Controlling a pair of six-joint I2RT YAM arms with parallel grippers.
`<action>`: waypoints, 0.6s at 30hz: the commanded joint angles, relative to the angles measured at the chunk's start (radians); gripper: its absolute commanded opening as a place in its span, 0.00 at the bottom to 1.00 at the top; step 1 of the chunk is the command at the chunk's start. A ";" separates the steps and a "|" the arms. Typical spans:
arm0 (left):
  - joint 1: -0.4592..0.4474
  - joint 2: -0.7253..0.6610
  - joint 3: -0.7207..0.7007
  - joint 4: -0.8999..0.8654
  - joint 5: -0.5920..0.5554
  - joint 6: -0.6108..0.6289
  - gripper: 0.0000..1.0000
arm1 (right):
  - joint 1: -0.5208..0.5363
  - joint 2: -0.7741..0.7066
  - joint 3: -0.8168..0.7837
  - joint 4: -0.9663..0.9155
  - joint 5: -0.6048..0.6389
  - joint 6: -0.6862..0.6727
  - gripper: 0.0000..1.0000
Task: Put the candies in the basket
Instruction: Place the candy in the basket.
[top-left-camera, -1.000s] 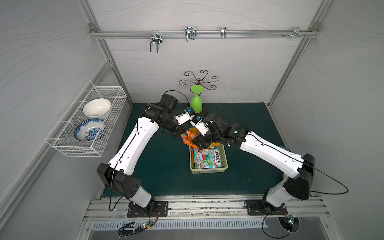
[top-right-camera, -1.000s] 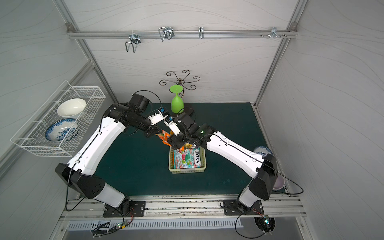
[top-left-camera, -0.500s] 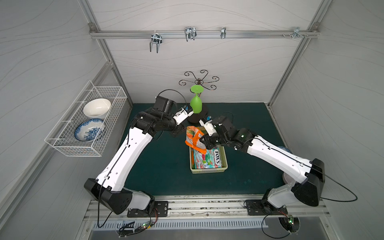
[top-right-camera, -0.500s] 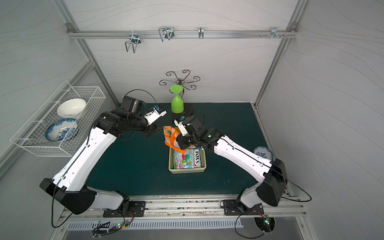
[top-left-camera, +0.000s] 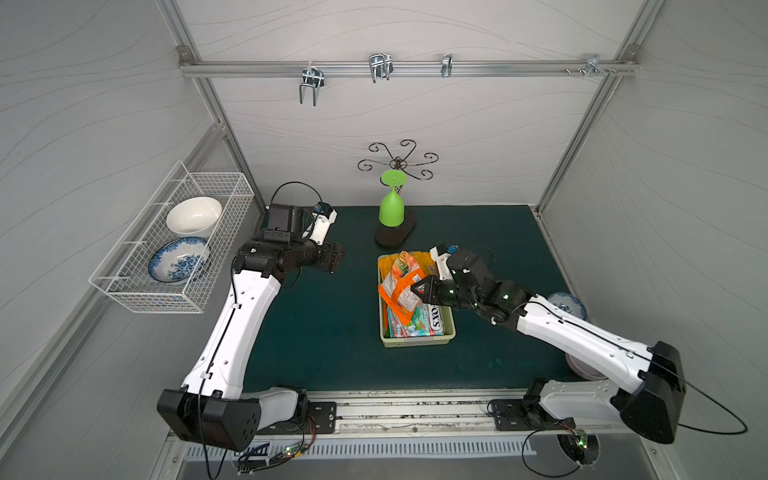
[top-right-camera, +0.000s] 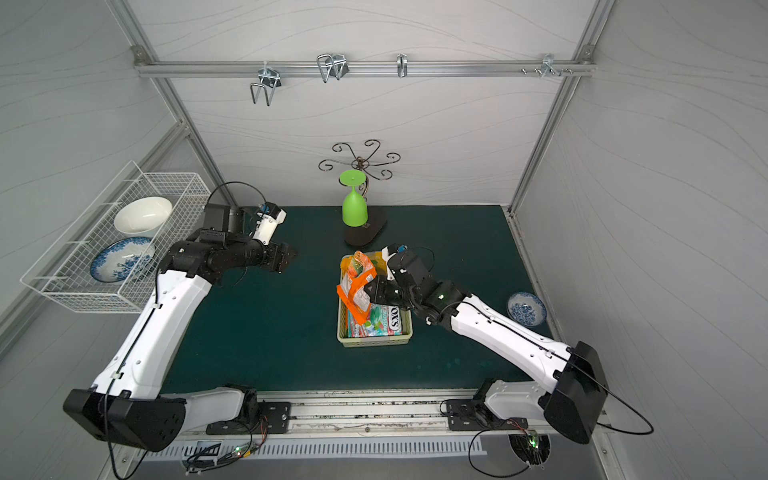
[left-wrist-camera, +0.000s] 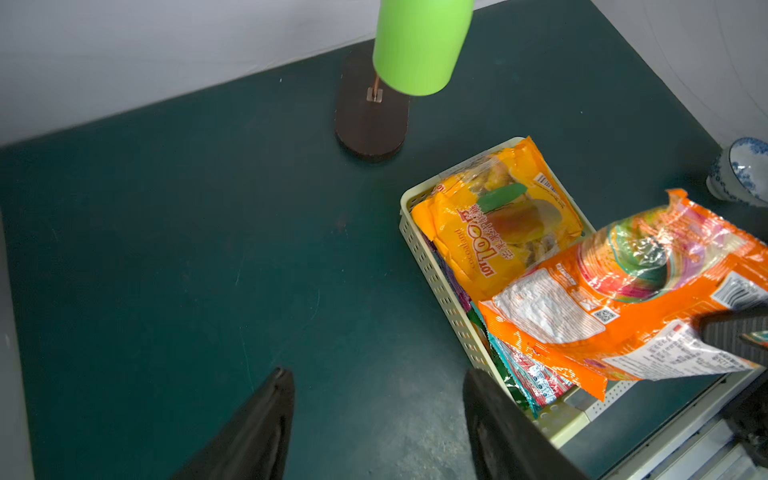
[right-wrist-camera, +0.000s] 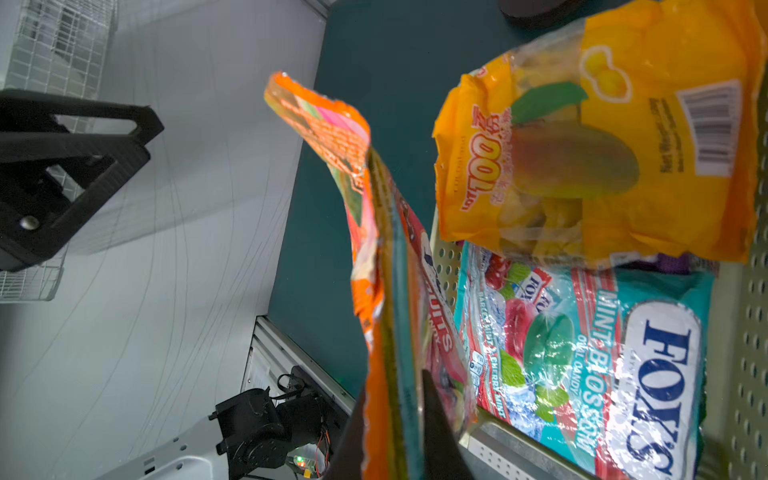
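Note:
The pale yellow-green basket (top-left-camera: 417, 342) (top-right-camera: 374, 341) (left-wrist-camera: 432, 266) stands mid-mat with several candies in it. Among them are a yellow bag (left-wrist-camera: 498, 224) (right-wrist-camera: 602, 145) at the far end and a teal FOX'S bag (top-left-camera: 434, 323) (right-wrist-camera: 602, 365). My right gripper (top-left-camera: 417, 291) (top-right-camera: 371, 291) (right-wrist-camera: 392, 386) is shut on an orange bag (top-left-camera: 399, 289) (left-wrist-camera: 623, 291) (right-wrist-camera: 357, 166), which hangs tilted over the basket's left side. My left gripper (top-left-camera: 336, 262) (top-right-camera: 286, 262) (left-wrist-camera: 376, 374) is open and empty above bare mat, left of the basket.
An upside-down green goblet (top-left-camera: 392, 208) hangs on a curly metal stand with a dark base (top-left-camera: 395, 235) behind the basket. A white wire rack (top-left-camera: 174, 241) with two bowls is on the left wall. A blue-patterned bowl (top-left-camera: 567, 305) sits at the right edge.
The left gripper has opened, let go of the orange bag and drawn back to the left. The right gripper has shut on the bag and carried it over the basket.

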 joint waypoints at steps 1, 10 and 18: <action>0.024 -0.026 0.002 0.081 0.066 -0.066 0.70 | -0.002 -0.061 -0.053 0.088 0.050 0.145 0.00; 0.042 -0.009 0.001 0.093 0.104 -0.073 0.71 | -0.048 -0.050 -0.163 0.057 0.015 0.315 0.41; 0.058 -0.008 -0.019 0.104 0.126 -0.078 0.71 | -0.100 -0.189 -0.162 -0.098 0.114 0.169 0.55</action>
